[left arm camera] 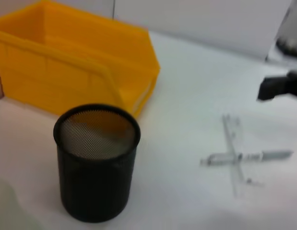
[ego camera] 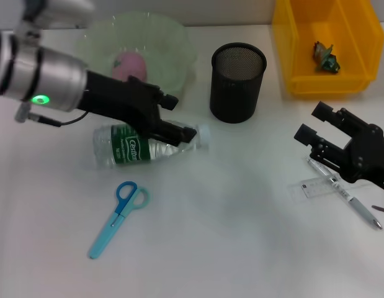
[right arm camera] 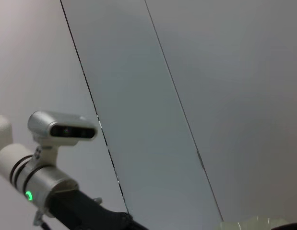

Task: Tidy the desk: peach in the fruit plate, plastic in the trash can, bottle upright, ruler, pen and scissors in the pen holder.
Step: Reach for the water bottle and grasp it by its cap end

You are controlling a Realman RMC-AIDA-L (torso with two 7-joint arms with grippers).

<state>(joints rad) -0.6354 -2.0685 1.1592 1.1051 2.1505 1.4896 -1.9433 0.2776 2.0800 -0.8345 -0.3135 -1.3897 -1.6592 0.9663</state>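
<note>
The bottle (ego camera: 139,146) lies on its side on the desk (ego camera: 241,248), cap pointing right. My left gripper (ego camera: 178,115) hovers open over its neck end, one finger (ego camera: 182,132) across the clear shoulder. The peach (ego camera: 129,65) sits in the fruit plate (ego camera: 173,37). A crumpled piece of plastic (ego camera: 325,56) lies in the trash can (ego camera: 303,68). The pen holder (ego camera: 238,87) stands upright between plate and can. Pen (ego camera: 343,194) and ruler (ego camera: 312,186) lie crossed at the right, just under my open right gripper (ego camera: 312,121). The scissors (ego camera: 117,217) lie at front left.
The left wrist view shows the pen holder (left arm camera: 96,187) close by, the trash can (left arm camera: 66,72) behind it, and the crossed pen (left arm camera: 254,156) and ruler (left arm camera: 233,163) beyond. The right wrist view looks at a wall and my left arm (right arm camera: 42,182).
</note>
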